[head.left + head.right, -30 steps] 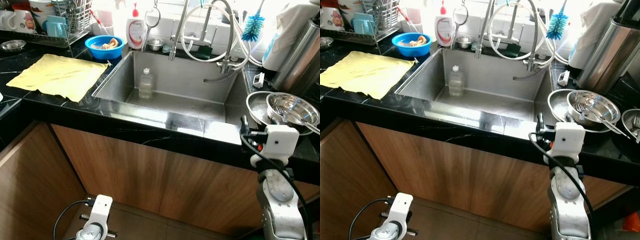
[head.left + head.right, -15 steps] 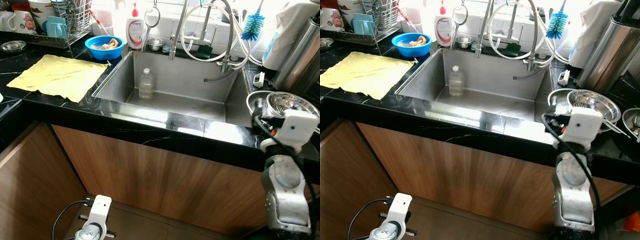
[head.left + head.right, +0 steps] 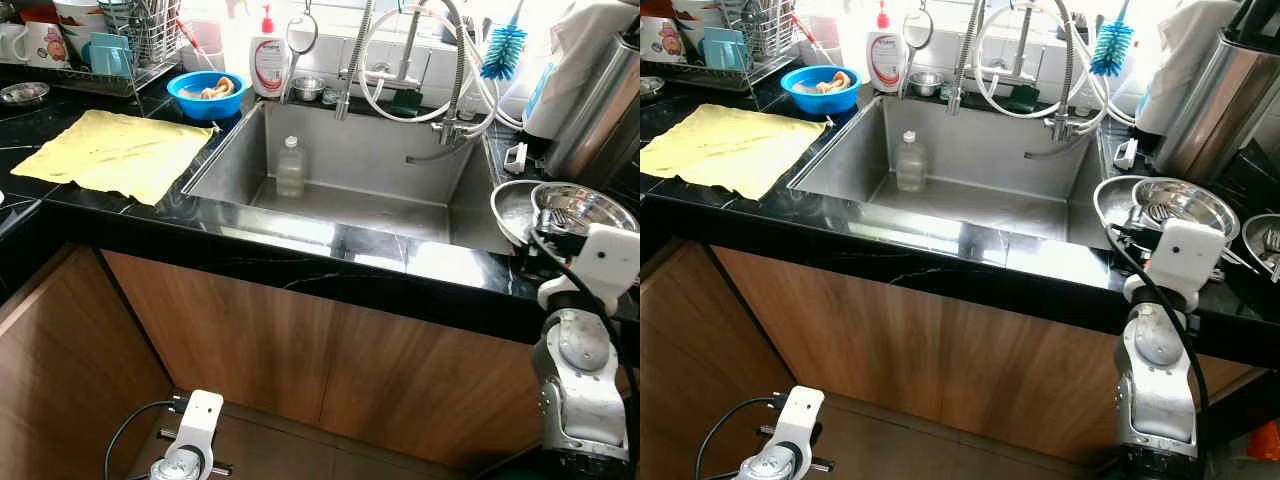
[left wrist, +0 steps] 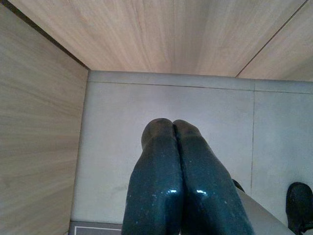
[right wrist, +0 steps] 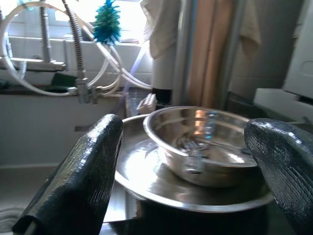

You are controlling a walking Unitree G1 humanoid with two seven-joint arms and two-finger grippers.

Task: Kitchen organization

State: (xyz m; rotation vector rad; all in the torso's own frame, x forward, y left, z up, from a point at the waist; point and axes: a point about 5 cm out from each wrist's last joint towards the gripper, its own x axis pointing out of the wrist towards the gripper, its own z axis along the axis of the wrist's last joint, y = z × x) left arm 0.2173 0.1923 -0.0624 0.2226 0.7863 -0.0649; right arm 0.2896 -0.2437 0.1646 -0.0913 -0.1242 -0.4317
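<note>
One steel bowl (image 5: 205, 147) upright, mouth up — right gripper (image 5: 190, 171) open-fingered, facing it

1. The white soap bottle (image 3: 266, 62) behind the sink has a red and blue label, but its print is too small and blurred to read.
2. A mug (image 3: 44, 42) at the far left of the counter carries a coloured picture; no words can be made out on it.
3. The clear bottle (image 3: 291, 168) standing in the sink shows no label that can be read.
4. Nothing else on the counter, the steel bowls or the cabinet fronts bears legible text, numbers or signs.
</note>
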